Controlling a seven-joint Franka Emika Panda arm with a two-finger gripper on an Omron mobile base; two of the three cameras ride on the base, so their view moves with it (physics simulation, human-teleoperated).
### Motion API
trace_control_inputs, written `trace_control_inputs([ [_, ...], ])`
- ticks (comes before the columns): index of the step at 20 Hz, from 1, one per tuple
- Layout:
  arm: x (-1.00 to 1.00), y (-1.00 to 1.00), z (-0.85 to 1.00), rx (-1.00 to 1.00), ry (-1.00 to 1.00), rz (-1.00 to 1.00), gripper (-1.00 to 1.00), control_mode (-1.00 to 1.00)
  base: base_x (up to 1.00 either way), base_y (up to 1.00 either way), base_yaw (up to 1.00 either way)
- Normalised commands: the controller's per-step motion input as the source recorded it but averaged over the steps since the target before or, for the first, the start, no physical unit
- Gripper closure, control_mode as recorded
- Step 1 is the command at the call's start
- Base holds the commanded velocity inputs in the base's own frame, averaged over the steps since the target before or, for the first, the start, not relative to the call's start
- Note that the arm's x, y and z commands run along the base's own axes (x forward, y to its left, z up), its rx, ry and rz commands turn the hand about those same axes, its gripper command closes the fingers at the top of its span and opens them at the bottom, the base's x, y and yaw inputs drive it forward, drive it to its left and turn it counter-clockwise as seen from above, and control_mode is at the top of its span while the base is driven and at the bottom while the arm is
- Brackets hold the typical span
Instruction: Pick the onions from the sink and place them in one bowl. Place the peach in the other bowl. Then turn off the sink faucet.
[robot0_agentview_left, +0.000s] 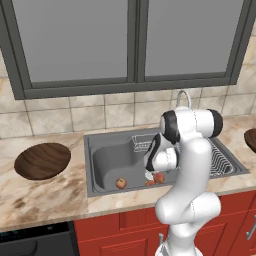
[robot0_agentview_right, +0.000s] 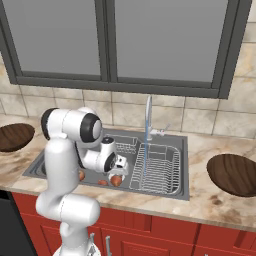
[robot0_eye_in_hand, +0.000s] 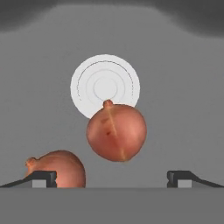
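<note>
While its gripper (robot0_eye_in_hand: 112, 179) hangs wide open and empty, two onions (robot0_eye_in_hand: 116, 132) lie below on the sink (robot0_eye_in_hand: 183, 96) floor.

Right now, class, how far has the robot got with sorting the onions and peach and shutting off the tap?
Nothing looks done. Both bowls, one and the other, look empty. In hand: the open pincer hovers over an onion by the drain, a second onion beside it. Left: both onions, the peach in the sink, and the faucet, running.
</note>
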Motion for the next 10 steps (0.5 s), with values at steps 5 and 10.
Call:
trace_control_inputs([
  [5,0.12,-0.02,-0.12,0.0,0.0,0.0,-1.0,-1.0,0.0,0.0,0.0],
  [10,0.12,0.0,-0.13,0.0,0.0,0.0,-1.0,-1.0,0.0,0.0,0.0],
])
